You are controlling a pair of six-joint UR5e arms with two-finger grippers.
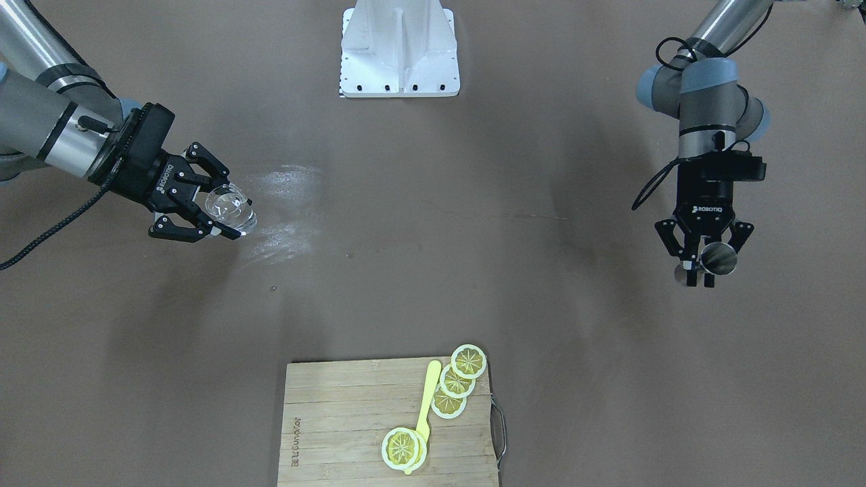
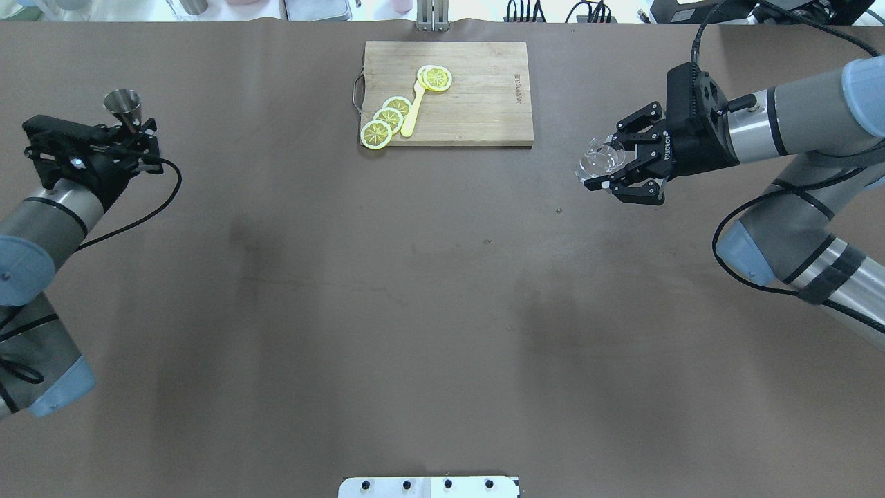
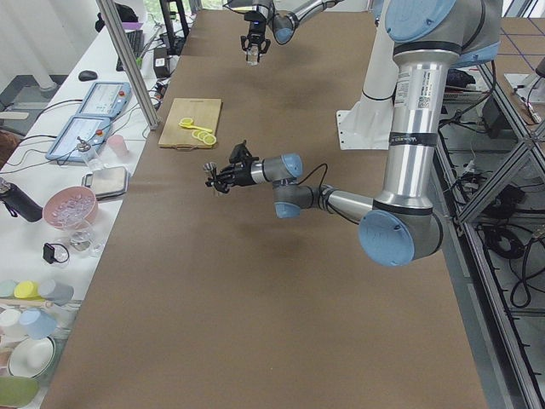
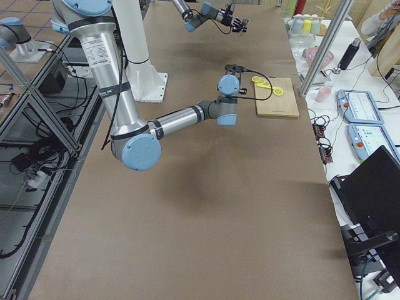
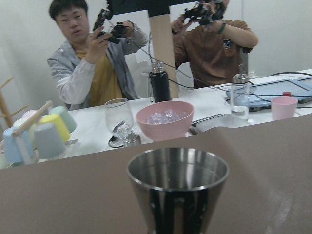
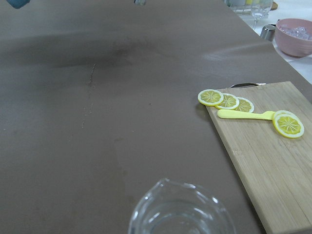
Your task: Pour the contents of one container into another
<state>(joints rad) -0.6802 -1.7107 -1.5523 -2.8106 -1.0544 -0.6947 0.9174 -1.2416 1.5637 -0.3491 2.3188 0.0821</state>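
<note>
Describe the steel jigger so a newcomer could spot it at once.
Start at the brown table, then follow the robot's left arm to the left gripper, off to the side of the wooden cutting board. Held upright in its fingers is the jigger, a slim steel hourglass with an open cone on top. Unlike the clear glass cup in the right gripper, it is opaque, shiny metal.

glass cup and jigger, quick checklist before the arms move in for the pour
1. Grip of right gripper on cup: ok.
2. Grip of left gripper on jigger, held upright: ok.
3. Top cone of jigger empty: ok.
4. Liquid in cup: cannot tell, clear glass.
5. Mouth of cup over jigger: not ok, they are far apart on opposite sides.
6. Line between them free of board and lemon slices: ok.
</note>
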